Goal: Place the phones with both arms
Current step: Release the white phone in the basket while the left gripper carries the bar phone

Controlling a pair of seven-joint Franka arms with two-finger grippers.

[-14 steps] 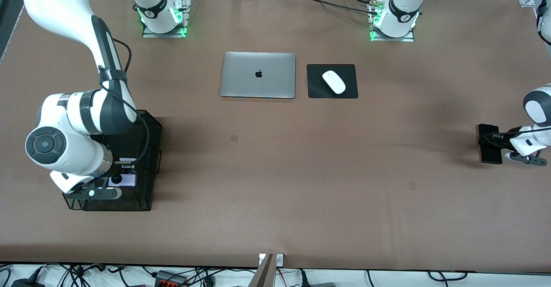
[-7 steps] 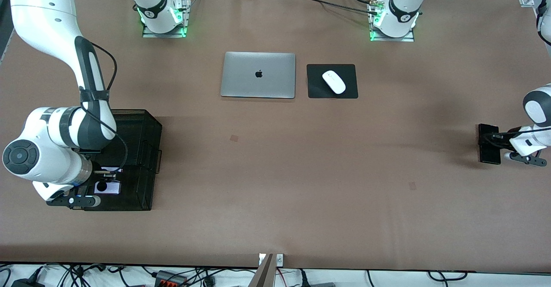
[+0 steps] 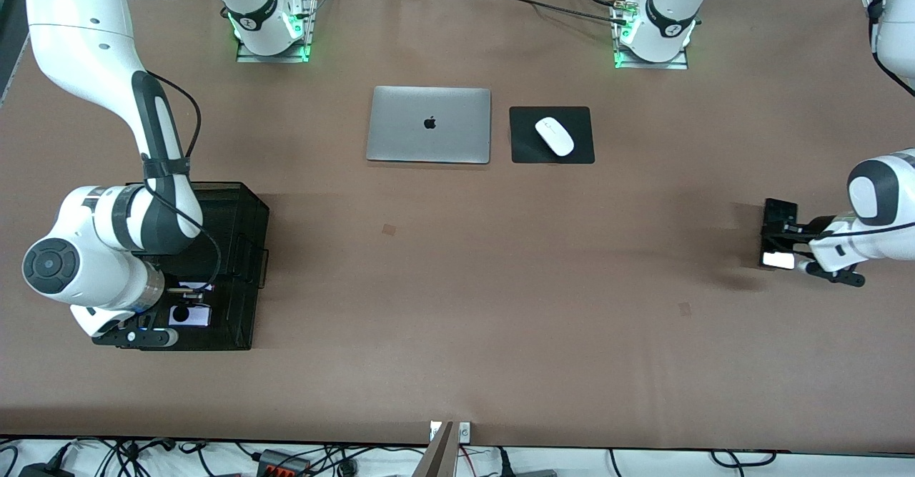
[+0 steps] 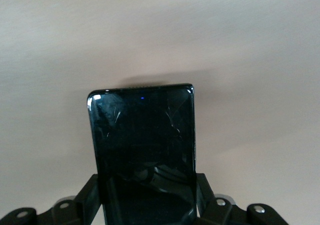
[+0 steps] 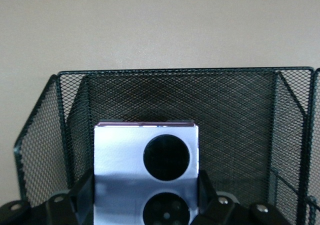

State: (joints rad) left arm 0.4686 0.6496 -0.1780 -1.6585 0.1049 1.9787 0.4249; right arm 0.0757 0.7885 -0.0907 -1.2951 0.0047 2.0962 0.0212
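Two grippers, each clamped on a phone; the right gripper (image 3: 187, 310) pinches the lilac phone (image 5: 146, 171) by its sides just above the mesh basket (image 3: 246, 223), near a wall it could snag on; the left gripper (image 3: 786, 244), well apart from the basket at the left arm's end of the table (image 3: 457, 284), is closed on the black phone (image 4: 142, 150), tilted clear of the surface; held near one end only, the slab may pivot or slip
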